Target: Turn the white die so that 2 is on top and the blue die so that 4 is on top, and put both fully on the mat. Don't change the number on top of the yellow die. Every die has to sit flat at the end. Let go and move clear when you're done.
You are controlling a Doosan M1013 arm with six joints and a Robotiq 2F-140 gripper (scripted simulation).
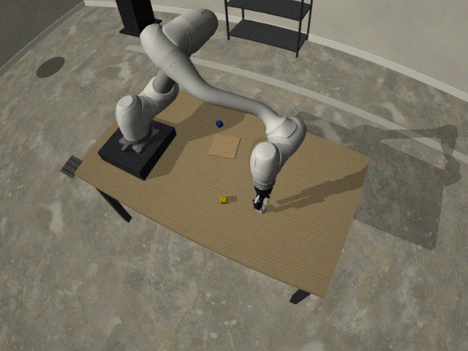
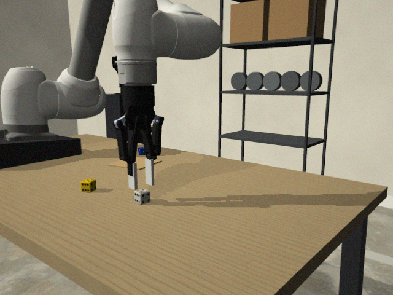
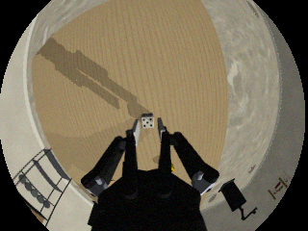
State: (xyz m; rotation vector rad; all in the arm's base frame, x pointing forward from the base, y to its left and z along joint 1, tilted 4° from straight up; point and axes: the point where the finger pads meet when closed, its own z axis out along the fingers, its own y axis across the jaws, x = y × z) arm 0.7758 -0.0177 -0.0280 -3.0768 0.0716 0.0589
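White die (image 1: 263, 210) (image 2: 142, 196) (image 3: 147, 121) sits flat on the surface (image 1: 295, 241) (image 2: 202, 241) (image 3: 168, 58), 5 up. Fingers (image 1: 260, 204) (image 2: 141, 185): partly spread, fairly narrow, nothing held, tips above die height. I'd centre over the die, square to two side faces, lower straight, then pinch. Fingers look only modestly wider than it, so poor centring could clip an edge. 2 is presumably underneath: needs a half turn, likely two quarter rolls with a regrip. Yellow die (image 1: 224, 199) (image 2: 88, 185) (image 3: 171, 167), between 9 and 10 o'clock in top view: don't bump. Mat (image 1: 225, 146) (image 2: 118, 164) at 11, blue die (image 1: 219, 123) (image 2: 141, 150) beyond at 11, number unreadable.
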